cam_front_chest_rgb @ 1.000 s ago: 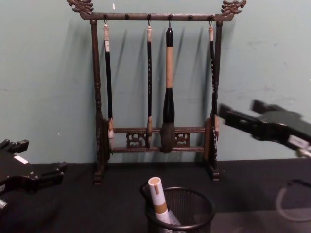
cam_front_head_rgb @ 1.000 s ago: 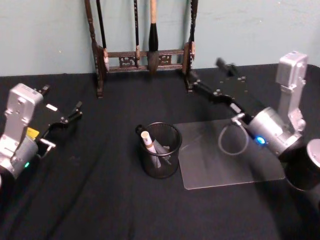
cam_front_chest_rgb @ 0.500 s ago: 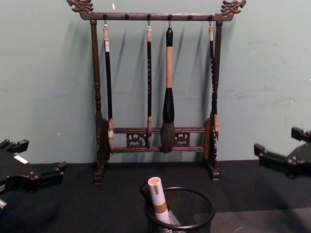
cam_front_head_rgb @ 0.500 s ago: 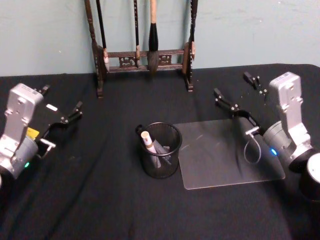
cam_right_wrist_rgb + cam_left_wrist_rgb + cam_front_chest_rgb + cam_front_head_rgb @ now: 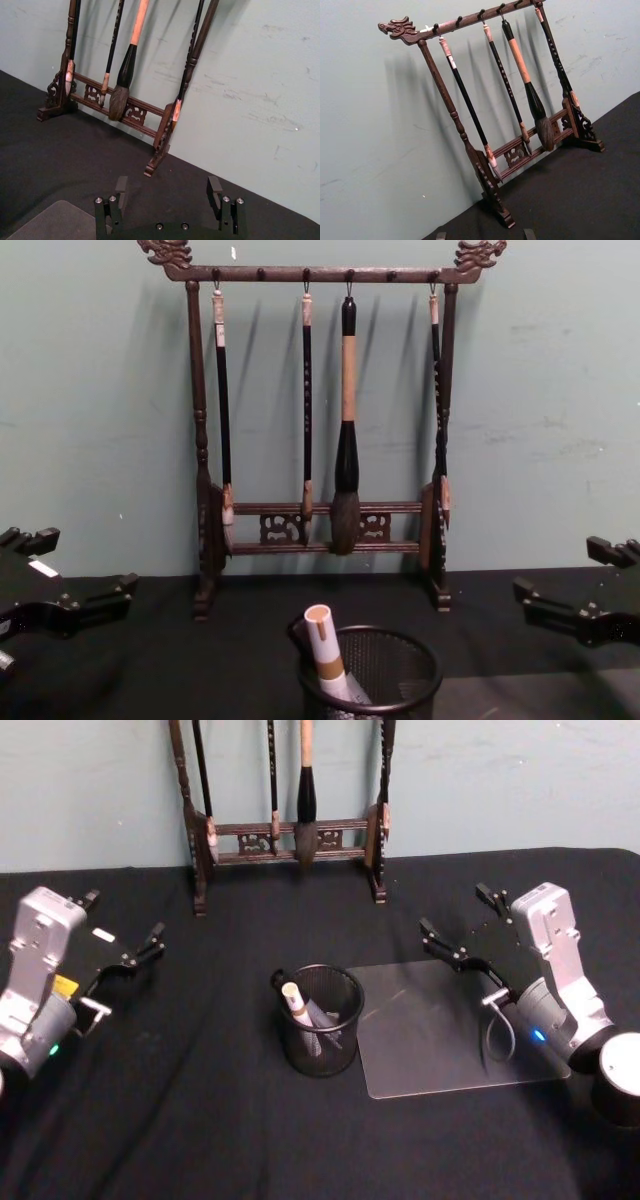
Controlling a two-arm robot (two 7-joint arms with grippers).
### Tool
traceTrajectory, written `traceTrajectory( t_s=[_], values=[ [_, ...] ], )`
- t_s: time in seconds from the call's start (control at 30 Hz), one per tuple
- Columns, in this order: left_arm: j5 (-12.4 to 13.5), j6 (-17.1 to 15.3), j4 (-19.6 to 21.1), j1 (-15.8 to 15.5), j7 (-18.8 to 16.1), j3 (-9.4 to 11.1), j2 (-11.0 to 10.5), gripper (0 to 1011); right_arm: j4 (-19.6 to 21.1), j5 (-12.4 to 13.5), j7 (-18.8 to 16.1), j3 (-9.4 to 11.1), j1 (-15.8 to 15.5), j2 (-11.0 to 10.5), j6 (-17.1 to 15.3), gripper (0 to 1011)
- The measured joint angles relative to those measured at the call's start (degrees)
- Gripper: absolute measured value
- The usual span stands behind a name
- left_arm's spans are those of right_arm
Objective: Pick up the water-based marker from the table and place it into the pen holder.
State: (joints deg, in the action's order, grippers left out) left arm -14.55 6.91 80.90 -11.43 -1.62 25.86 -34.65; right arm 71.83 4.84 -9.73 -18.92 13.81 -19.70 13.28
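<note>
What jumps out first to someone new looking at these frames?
The tall carved brush rack hung with brushes, at the back against the wall. In front of it at table centre, the pen holder with the water-based marker leaning inside it. The left gripper and right gripper sit open at either side.

The head camera is looking steeply down on the table (image 5: 200, 1120), taking in the pen holder (image 5: 319, 1020) and the foot of the brush rack (image 5: 290, 828). The chest camera is sitting low, facing the brush rack (image 5: 320, 400) head-on. Both wrist cameras are tilting up at that same brush rack (image 5: 510, 100) (image 5: 125, 65), probably from farther back on either side.
</note>
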Motion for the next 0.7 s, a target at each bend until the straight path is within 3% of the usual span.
traceTrajectory(
  t_s=[0.7],
  values=[
    [0.0,0.0,0.0,0.0,0.0,0.0,0.0,1001,0.2,0.2,-0.1,0.0,0.0,-0.1,0.0,1002]
  ],
)
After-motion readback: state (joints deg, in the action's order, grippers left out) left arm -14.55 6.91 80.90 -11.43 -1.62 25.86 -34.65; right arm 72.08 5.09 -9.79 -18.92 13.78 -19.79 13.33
